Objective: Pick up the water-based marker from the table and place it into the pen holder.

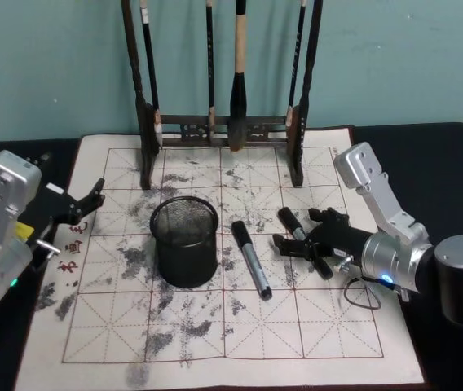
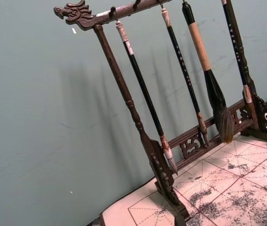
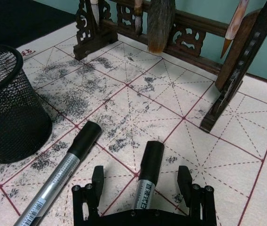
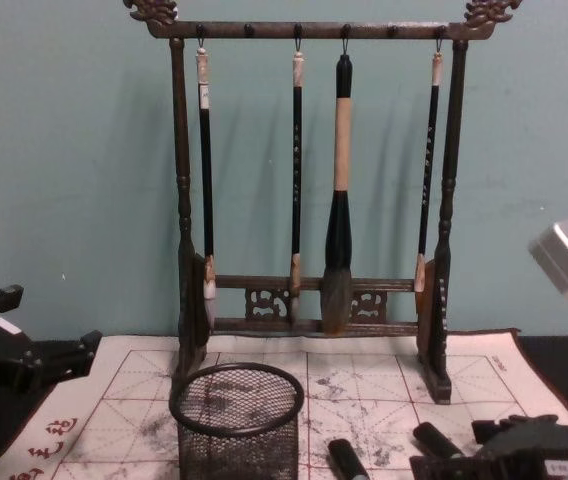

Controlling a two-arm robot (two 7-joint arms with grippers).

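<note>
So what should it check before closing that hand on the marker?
1. The right hand is open: ok.
2. The marker lies between its fingers: ok.
3. The second marker is outside the fingers: ok.
4. The pen holder stands upright, mouth unobstructed: ok.
5. Fingers low enough to grip: cannot tell.
6. The left hand is parked apart from the holder: ok.

Brush rack (image 1: 145, 138): top cut off by the head view's far edge.
Pen holder (image 4: 234, 450): base cut off in the chest view.
Right-hand marker (image 3: 151, 153): rear end hidden under the right gripper (image 3: 140, 173); print unreadable.
</note>
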